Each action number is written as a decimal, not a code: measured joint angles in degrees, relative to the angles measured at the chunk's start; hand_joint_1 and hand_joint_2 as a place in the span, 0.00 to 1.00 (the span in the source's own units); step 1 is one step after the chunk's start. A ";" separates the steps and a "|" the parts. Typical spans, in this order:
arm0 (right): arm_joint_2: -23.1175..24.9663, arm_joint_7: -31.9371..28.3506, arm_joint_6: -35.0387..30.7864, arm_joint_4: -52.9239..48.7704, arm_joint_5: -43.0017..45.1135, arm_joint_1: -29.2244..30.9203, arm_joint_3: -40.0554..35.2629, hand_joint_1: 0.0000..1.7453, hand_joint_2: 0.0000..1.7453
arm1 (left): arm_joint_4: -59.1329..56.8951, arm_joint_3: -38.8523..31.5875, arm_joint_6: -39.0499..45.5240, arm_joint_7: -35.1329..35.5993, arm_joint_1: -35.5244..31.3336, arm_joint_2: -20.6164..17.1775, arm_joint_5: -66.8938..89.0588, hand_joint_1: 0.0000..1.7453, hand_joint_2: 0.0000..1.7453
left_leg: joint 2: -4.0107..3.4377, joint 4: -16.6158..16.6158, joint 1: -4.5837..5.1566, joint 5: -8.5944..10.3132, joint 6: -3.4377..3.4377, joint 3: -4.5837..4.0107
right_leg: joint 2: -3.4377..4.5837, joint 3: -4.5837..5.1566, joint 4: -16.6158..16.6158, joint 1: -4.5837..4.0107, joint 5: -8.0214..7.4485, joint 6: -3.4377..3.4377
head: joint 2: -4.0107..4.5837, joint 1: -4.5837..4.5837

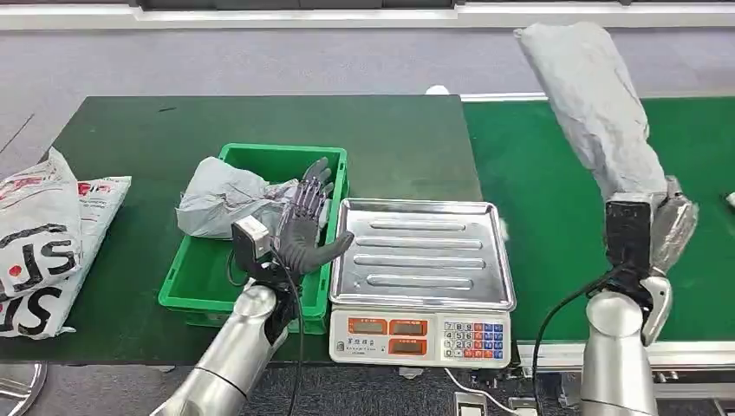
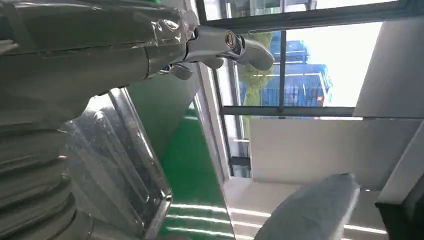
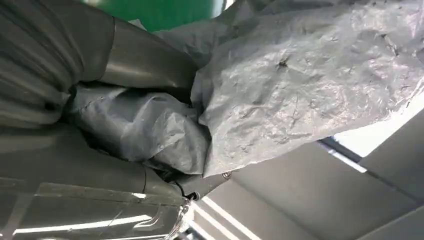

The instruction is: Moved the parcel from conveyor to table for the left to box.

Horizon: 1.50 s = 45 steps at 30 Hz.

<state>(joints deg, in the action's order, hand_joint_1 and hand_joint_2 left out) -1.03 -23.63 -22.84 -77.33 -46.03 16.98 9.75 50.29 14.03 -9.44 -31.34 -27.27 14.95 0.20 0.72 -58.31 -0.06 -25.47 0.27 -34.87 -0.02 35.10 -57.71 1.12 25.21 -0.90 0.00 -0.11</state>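
My left hand hovers with fingers spread, holding nothing, above the green bin; at three o'clock, my right hand clamps the grey crinkled parcel, upright above the green conveyor.

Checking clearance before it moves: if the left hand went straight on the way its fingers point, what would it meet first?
Nothing near; the left hand's fingers point forward and slightly up, into open air.

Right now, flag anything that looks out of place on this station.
A crumpled grey parcel sits askew in the green bin, draped over its left rim rather than lying inside. The right hand holds another grey parcel upright, high above the conveyor.
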 measured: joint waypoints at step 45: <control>-6.53 5.18 39.51 12.42 -0.11 3.01 -29.09 1.00 1.00 | -0.15 -0.50 5.16 0.59 -1.65 -0.81 -5.58 0.00 1.00 | 0.04 0.00 -0.01 0.01 0.00 -0.02 | -0.03 0.00 0.00 -0.01 0.00 0.00 | 0.00 0.00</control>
<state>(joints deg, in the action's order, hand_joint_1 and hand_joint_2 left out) -7.56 -18.45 16.68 -64.92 -46.14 19.99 -19.34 50.14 13.53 -4.28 -30.75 -28.92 14.14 -5.38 0.76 -58.31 -0.07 -25.46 0.27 -34.89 -0.05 35.10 -57.71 1.11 25.21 -0.90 0.00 -0.11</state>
